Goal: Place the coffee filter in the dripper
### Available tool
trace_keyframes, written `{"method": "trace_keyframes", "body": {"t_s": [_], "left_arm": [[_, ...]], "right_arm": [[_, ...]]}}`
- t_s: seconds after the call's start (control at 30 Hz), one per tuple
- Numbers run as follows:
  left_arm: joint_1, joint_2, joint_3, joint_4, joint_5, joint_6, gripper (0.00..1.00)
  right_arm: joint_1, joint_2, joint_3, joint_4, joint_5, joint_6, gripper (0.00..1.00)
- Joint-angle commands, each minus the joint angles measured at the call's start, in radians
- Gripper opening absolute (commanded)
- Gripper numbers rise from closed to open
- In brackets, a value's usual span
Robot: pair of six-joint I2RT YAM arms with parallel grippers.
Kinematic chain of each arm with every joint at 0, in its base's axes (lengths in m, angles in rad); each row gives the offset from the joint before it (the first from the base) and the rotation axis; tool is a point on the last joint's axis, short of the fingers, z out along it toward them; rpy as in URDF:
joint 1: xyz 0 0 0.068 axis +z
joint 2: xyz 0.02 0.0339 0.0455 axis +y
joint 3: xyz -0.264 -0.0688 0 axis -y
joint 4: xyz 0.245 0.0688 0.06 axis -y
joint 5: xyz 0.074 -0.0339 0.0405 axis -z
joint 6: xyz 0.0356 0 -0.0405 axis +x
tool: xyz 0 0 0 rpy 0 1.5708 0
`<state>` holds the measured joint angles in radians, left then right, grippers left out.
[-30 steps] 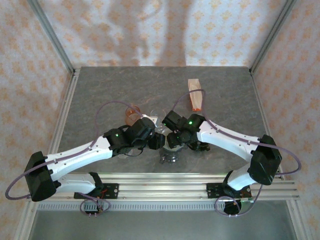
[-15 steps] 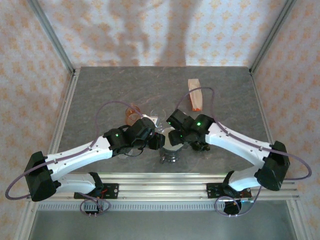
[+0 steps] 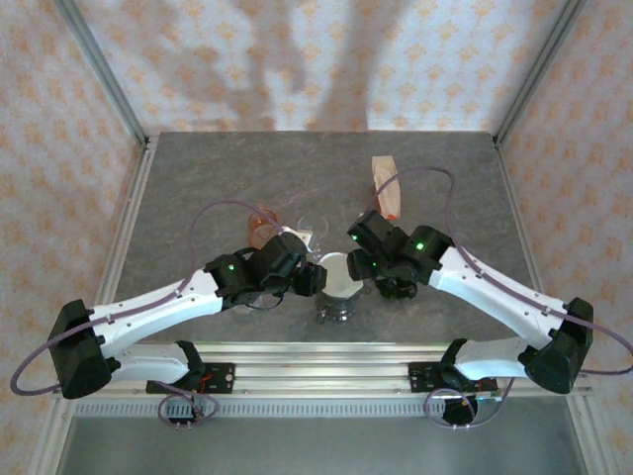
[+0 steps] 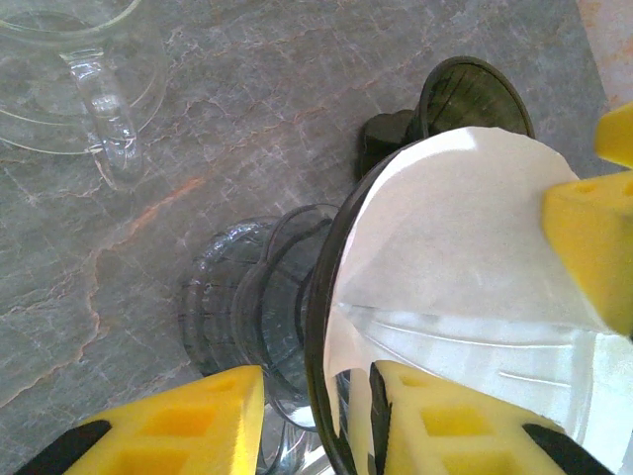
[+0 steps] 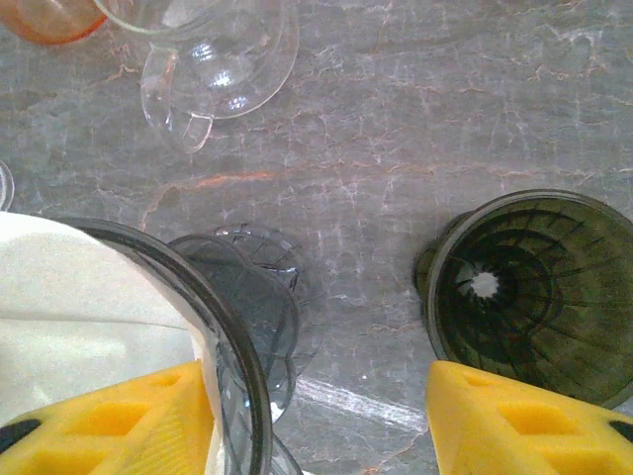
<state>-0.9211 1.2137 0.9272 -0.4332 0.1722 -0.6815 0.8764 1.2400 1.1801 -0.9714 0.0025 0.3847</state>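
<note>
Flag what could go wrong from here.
The white paper filter pokes above the rim of the dark translucent dripper; the right tool could drag it out. The left tool, part open around that rim, may tip it. A second dark ribbed dripper beside the right tool could get knocked.

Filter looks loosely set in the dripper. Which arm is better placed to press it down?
Right, probably: the left end effector is part open around the dripper's rim, while the right end effector is open beside the filter.
</note>
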Motion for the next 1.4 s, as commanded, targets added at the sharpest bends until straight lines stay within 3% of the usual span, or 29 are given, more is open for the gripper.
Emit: {"method": "trace_keyframes", "body": {"t_s": [0.0, 0.3, 0.53, 0.97, 1.27, 1.37], "left_arm": [[0.001, 0.007, -0.014, 0.005, -0.005, -0.004, 0.35], [0.001, 0.004, -0.026, 0.011, -0.006, -0.010, 0.34], [0.001, 0.006, -0.021, 0.014, -0.003, -0.010, 0.35], [0.001, 0.013, -0.021, 0.016, -0.001, -0.012, 0.35], [0.001, 0.006, -0.025, 0.015, -0.003, -0.013, 0.35], [0.001, -0.020, -0.032, 0.034, -0.003, -0.019, 0.40]], "right_arm": [[-0.013, -0.030, -0.011, -0.020, 0.042, 0.025, 0.57], [-0.014, -0.023, -0.011, -0.013, 0.019, 0.023, 0.58], [-0.011, -0.102, -0.047, 0.071, -0.059, -0.012, 0.57], [-0.011, -0.085, -0.073, 0.064, -0.048, 0.005, 0.30], [-0.012, -0.076, -0.073, 0.060, -0.049, 0.010, 0.26], [-0.011, -0.075, -0.066, 0.060, -0.053, 0.008, 0.26]]}}
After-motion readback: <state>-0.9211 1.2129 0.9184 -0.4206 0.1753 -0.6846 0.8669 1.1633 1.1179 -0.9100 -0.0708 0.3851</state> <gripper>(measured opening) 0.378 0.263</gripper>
